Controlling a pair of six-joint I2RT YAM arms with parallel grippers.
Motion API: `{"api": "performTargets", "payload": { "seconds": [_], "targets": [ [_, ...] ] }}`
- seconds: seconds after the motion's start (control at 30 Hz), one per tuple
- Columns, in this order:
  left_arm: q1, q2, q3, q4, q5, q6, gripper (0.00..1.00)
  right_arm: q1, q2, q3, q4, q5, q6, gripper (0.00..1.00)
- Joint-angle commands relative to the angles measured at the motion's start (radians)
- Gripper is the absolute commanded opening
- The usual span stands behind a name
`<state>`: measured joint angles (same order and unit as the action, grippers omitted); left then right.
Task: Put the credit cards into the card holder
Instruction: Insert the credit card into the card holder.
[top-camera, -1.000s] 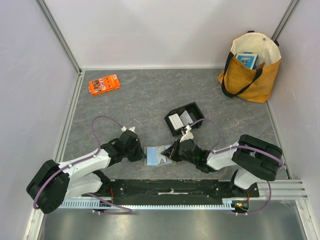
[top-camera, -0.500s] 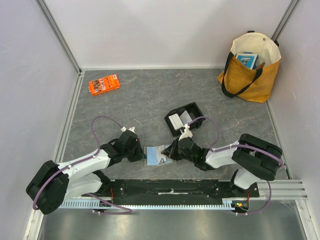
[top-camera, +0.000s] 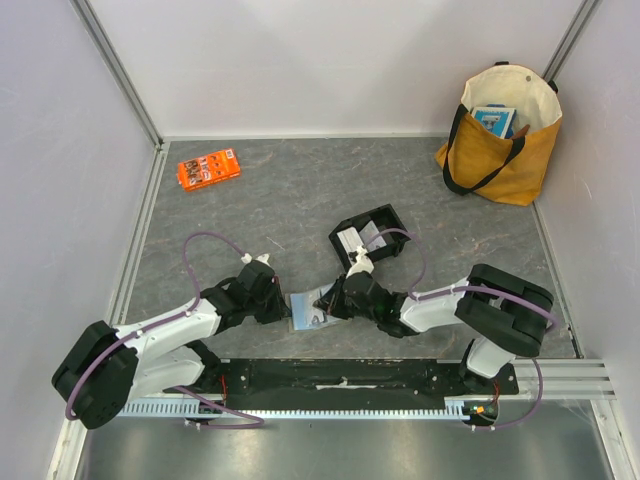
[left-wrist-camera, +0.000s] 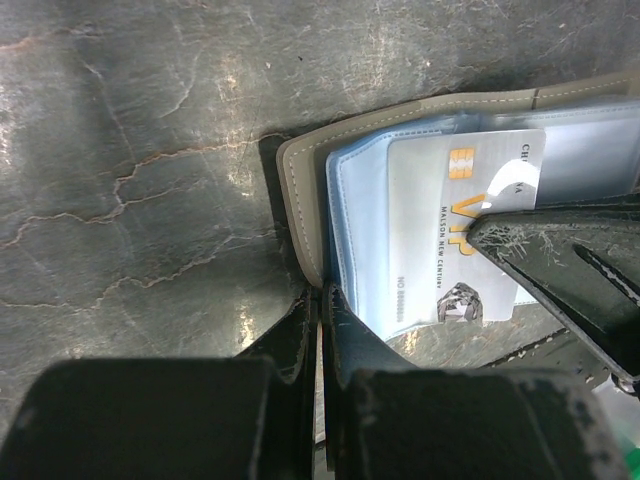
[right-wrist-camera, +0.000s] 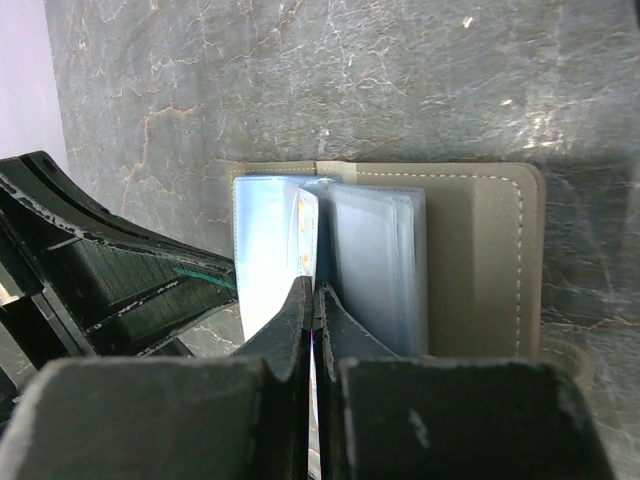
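Down near the front of the grey table, the card holder lies open and flat between the two arms, well apart from the orange packet and the yellow tote bag at the back.

The left gripper comes at it from the left. Its jaws are drawn almost together, pinching the near corner where the taupe cover meets the pale blue sleeves, so the holder sits right at its fingertips.

The right gripper reaches in from the other side, its jaws closed to a thin slit on a credit card, which shows edge-on between them. From the left wrist the same card reads "VIP". Most of it lies against a clear blue sleeve, and one of the right arm's fingers lies across its lower right corner. How far it is tucked into the sleeve I cannot tell.

Just beyond the right gripper sits the black tray with something pale inside it.
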<state>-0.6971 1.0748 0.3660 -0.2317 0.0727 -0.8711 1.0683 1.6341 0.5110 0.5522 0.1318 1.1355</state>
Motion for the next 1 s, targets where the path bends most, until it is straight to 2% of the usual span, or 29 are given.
{"api": "performTargets", "payload": {
  "seconds": [0.0, 0.13, 0.2, 0.27, 0.33, 0.47, 0.97],
  "targets": [
    [-0.004, 0.001, -0.001, 0.008, -0.013, -0.009, 0.02, 0.027, 0.009, 0.029, -0.141, -0.067, -0.046, 0.0],
    [-0.005, 0.007, 0.01, 0.009, -0.022, -0.005, 0.02, 0.035, 0.061, 0.083, -0.158, -0.129, -0.057, 0.02],
    [-0.004, 0.014, 0.019, 0.008, -0.019, 0.001, 0.02, 0.033, 0.053, 0.081, -0.17, -0.117, -0.054, 0.16],
    [-0.004, 0.014, 0.022, -0.001, -0.021, 0.004, 0.02, 0.033, 0.015, 0.116, -0.283, -0.043, -0.092, 0.24],
    [-0.004, 0.008, 0.021, -0.003, -0.024, 0.004, 0.02, 0.029, -0.037, 0.135, -0.369, 0.03, -0.126, 0.36],
    [-0.004, -0.006, 0.011, -0.003, -0.022, 0.004, 0.02, 0.024, -0.08, 0.182, -0.455, 0.084, -0.193, 0.5],
    [-0.004, -0.003, 0.028, 0.009, -0.01, 0.012, 0.02, 0.07, 0.05, 0.346, -0.514, -0.004, -0.261, 0.54]
  ]
}}
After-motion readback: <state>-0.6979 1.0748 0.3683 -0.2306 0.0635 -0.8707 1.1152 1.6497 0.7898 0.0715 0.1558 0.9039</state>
